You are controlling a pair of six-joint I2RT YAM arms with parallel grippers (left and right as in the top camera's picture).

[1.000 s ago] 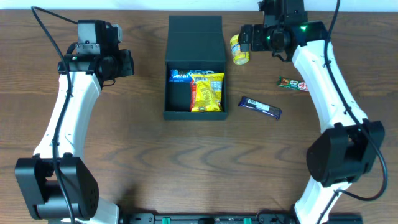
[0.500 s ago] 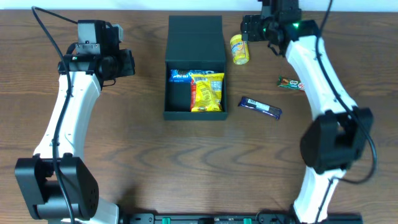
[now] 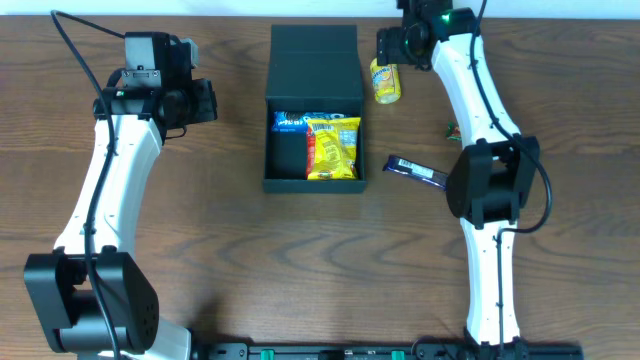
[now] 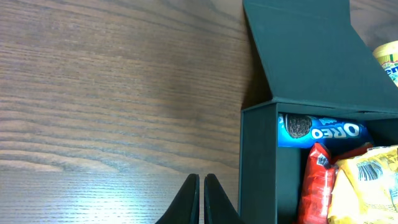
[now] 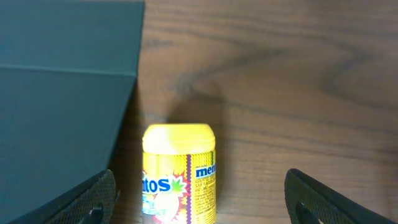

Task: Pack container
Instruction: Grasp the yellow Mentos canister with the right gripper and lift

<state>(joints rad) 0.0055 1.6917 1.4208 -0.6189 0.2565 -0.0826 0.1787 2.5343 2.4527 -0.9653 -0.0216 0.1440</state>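
Wood table | container upper centre, lid open, holding Oreo pack, yellow bag, red packet | left pincer clenched empty at its left | right pincer released over Mentos tub

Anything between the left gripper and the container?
Nothing. The left wrist view shows only bare wooden table between the left gripper and the container side wall. The overhead view agrees.

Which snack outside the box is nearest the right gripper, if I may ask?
The yellow Mentos bottle, right by the right gripper; the purple bar lies much farther away.
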